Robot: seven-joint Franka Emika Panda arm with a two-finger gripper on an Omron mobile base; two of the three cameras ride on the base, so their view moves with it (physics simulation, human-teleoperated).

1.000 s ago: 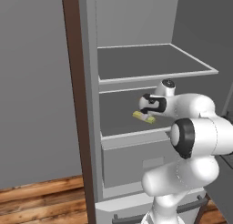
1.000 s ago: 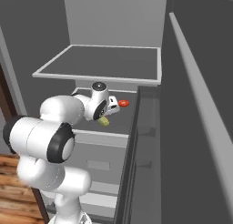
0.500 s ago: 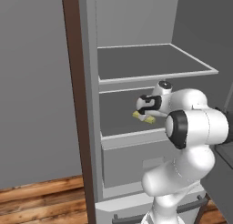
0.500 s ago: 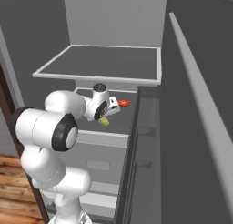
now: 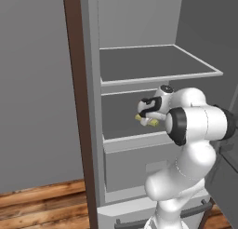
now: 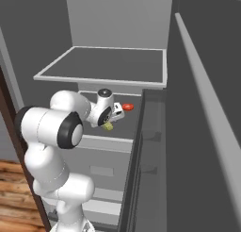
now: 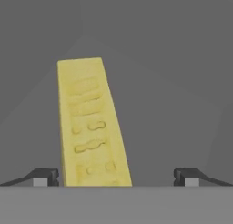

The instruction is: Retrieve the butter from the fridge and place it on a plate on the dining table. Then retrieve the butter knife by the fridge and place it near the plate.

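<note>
The gripper point(image 7: 116, 176) stands wide open, its 2 dark fingertips point(image 7: 45, 176) far apart at the bottom of the hand view. Between them lies the butter point(image 7: 91, 125), a pale-yellow stick with small embossed marks on its top face. It runs away from the hand and sits closer to the fingertip on the left of that view; its near end is just beside that tip, and I cannot tell if they touch. The other fingertip is well apart from it. The jaws do not grip anything.

In the left base view the gripper point(image 5: 148, 112) reaches into the fridge point(image 5: 91, 130), over the middle grey shelf point(image 5: 122, 130), and the butter point(image 5: 145, 120) shows just under the hand as a small yellow piece resting on that shelf. In the right base view the same hand point(image 6: 112, 118) is low over the shelf, with a bit of the butter point(image 6: 109, 126) below it. A small red object point(image 6: 127, 106) lies on the shelf just beyond the hand; what it is I cannot tell.

Above, 1 more shelf point(image 5: 153, 65) of the fridge spans the compartment. A dark brown cabinet edge point(image 5: 76, 107) stands to the left of the fridge, and wooden floor point(image 5: 42, 205) shows below.
</note>
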